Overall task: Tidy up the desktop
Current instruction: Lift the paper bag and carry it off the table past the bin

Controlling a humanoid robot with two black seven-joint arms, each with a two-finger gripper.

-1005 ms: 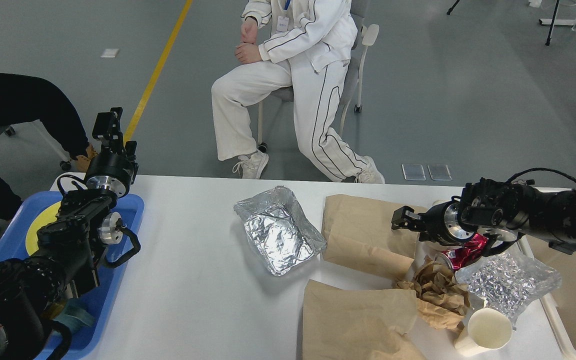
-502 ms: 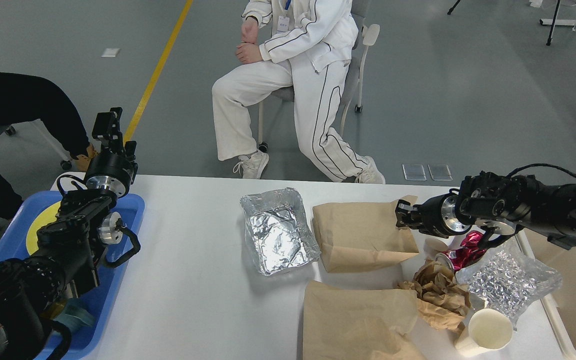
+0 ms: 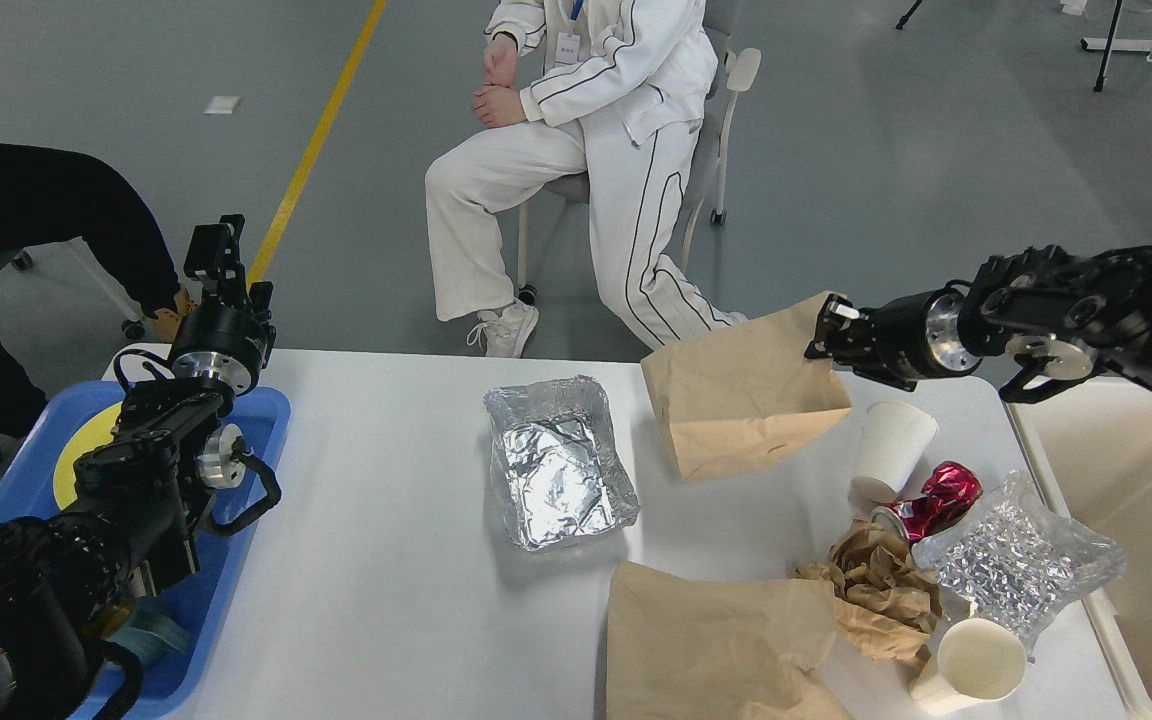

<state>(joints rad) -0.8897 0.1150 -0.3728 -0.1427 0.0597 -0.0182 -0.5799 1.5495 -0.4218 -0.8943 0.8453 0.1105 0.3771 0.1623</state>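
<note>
The white desktop [image 3: 396, 560] carries litter. My right gripper [image 3: 829, 332] is shut on the top corner of a brown paper bag [image 3: 741, 395], which hangs lifted above the table's far side. A foil tray [image 3: 558, 470] lies at the centre. A second brown paper bag [image 3: 716, 640] lies at the front. Beside it are crumpled brown paper [image 3: 871, 585], a crushed red can [image 3: 931, 500], a clear plastic bag [image 3: 1011, 560] and two white paper cups [image 3: 891, 450] [image 3: 976, 660]. My left gripper [image 3: 216, 245] is raised at the far left; its fingers cannot be told apart.
A blue tray [image 3: 256, 420] with a yellow plate sits at the table's left under my left arm. A beige bin [image 3: 1126, 480] stands at the right edge. A person in white sits on a chair [image 3: 726, 110] beyond the table's far edge.
My right gripper has risen and pulled back to the right, lifting the far brown paper bag off the table. A white cup behind it is now uncovered. The foil tray turned slightly. The left arm stayed still.
</note>
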